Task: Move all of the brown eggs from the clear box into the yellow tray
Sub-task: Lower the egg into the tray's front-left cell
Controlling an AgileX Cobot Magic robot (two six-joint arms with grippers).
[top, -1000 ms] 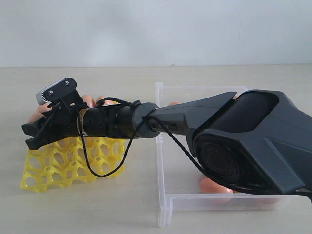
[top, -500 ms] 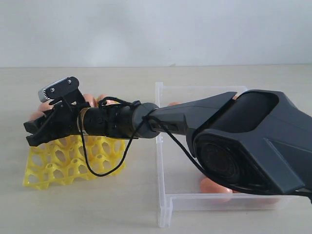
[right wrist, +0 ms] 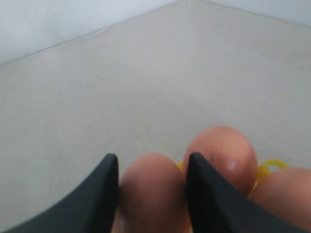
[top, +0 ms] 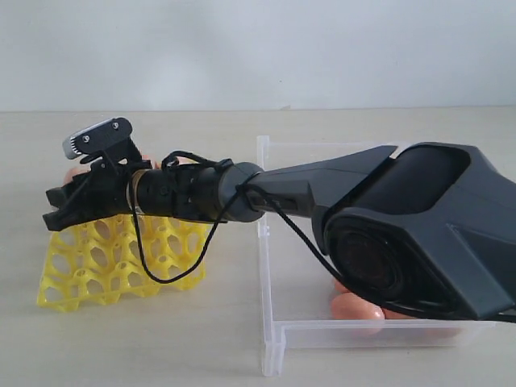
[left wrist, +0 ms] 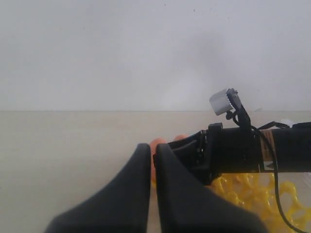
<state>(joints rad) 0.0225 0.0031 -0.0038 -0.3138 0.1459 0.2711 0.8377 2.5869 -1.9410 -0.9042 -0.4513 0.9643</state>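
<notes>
Brown eggs (top: 355, 308) in the clear box (top: 271, 343) are mostly hidden by the arm (top: 403, 218). The right gripper (top: 52, 210) is held spread apart over the yellow tray's (top: 89, 274) far-edge eggs. The left gripper (left wrist: 151, 160) is seen pinched together, empty.

Bright, diffuse, even light; faint shadows; the right tool (right wrist: 151, 162) blurs close up.

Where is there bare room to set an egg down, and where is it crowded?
Free: the tray, its near cups, edged by table in front; the box, along its left wall. Crowded: the tray's far rows, with eggs by the right gripper, and the box's near right corner.
</notes>
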